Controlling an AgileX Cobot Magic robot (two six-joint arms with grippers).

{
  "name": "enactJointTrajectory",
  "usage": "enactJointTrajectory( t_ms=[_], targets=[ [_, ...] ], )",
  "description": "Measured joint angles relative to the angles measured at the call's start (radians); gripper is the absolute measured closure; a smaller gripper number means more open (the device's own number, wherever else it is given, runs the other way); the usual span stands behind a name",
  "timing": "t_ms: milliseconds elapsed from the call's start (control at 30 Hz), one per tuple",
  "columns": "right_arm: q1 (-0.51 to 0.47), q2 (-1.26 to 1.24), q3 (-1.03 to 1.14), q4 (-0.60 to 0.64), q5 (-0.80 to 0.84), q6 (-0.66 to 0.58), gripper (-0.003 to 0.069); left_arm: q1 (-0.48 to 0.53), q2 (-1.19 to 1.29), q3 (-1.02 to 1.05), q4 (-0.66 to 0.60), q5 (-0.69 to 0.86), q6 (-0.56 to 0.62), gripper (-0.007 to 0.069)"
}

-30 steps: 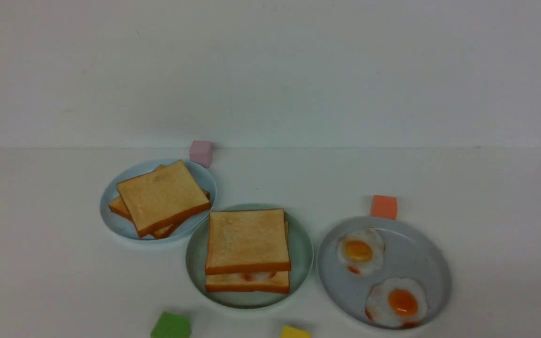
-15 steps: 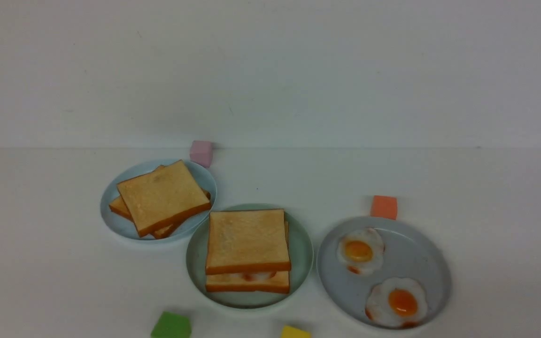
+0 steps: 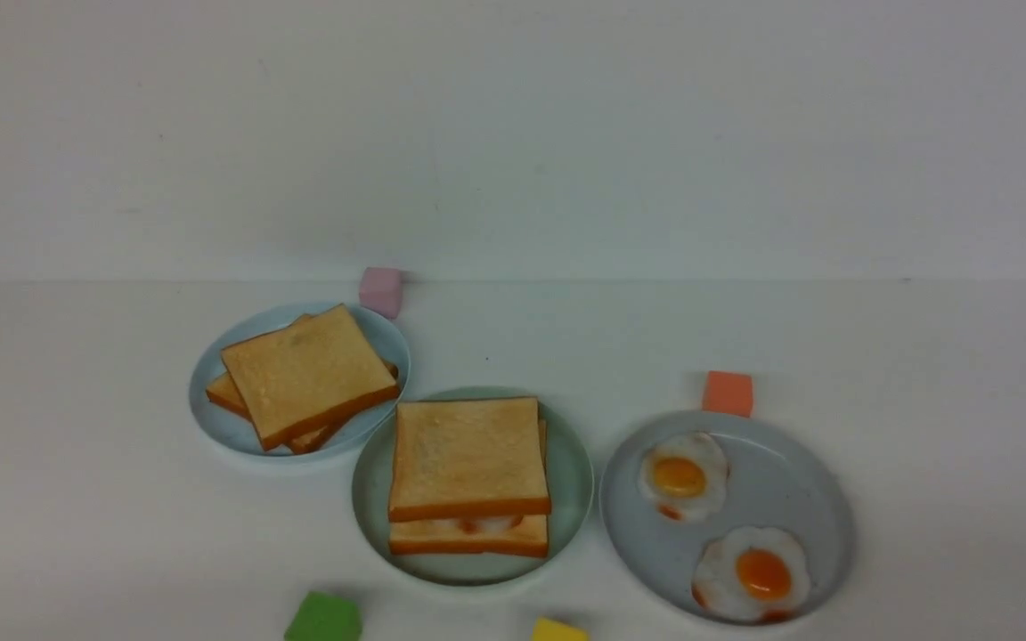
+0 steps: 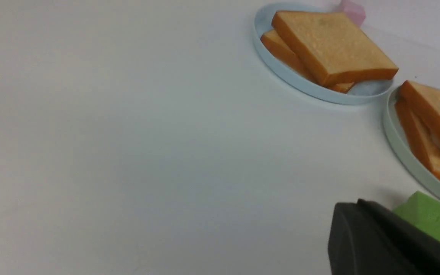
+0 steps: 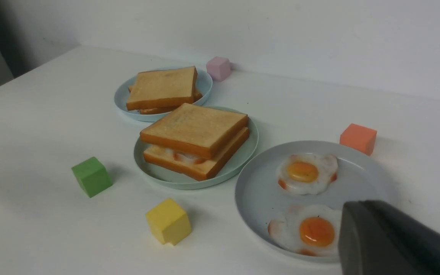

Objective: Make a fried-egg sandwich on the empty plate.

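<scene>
fried-egg sandwich [image 3: 470, 463] on a white table [image 3: 139, 534] (pale wall [image 3: 513, 133] behind).

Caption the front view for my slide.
Fried-egg sandwich assembled on the mint-green plate, between plain toast and two fried eggs.

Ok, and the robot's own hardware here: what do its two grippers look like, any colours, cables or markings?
Only the wrist views show them: the left gripper and right gripper look alike, dark grey to black, smooth and tapering. No cables or markings are visible.
</scene>
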Motion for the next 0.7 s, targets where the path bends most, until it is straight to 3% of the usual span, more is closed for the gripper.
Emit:
enactJointTrajectory(
  t_ms=[700],
  targets=[
    [0.0,0.0,0.0,0.0,0.0,0.0,0.061,-0.03,0.0,0.001,0.001,-0.001,-0.005,0.0627]
  ],
)
